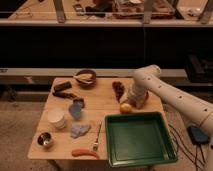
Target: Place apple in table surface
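My gripper [129, 103] hangs right at the apple [125, 108], on the table [106, 101] at the tray's [140, 143] eleven o'clock. My arm blocks it: spread or pinching, I cannot tell.

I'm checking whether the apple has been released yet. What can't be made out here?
Camera view:
- gripper, low beside the apple at the right edge of the table surface: the wrist covers it, so contact is unclear.
- reddish bowl: mostly hidden behind the arm.
- dark item by the arm: too small to identify.
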`<state>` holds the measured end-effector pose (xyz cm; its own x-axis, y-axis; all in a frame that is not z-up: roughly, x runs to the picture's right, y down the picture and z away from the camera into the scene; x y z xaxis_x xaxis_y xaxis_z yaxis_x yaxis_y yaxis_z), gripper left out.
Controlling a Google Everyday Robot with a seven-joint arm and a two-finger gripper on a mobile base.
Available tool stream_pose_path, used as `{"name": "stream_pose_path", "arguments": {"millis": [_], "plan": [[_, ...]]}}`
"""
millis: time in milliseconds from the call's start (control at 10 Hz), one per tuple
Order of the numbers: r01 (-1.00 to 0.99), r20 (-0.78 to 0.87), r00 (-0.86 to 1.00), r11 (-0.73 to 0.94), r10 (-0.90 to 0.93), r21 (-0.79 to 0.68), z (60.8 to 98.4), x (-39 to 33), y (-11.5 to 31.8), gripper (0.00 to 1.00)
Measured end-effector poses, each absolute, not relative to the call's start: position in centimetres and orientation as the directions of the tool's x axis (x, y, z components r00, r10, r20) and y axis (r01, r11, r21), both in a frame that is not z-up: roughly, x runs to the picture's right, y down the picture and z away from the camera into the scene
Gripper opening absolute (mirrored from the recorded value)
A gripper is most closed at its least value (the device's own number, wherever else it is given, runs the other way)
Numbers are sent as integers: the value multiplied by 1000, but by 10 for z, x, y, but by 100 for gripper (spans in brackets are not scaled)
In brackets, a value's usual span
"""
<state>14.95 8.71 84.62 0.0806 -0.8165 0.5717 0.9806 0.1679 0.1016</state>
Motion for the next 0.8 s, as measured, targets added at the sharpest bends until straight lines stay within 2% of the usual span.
{"name": "stream_pose_path", "arguments": {"millis": [800], "plan": [[983,571,95,166,-816,73,870,142,111,65]]}}
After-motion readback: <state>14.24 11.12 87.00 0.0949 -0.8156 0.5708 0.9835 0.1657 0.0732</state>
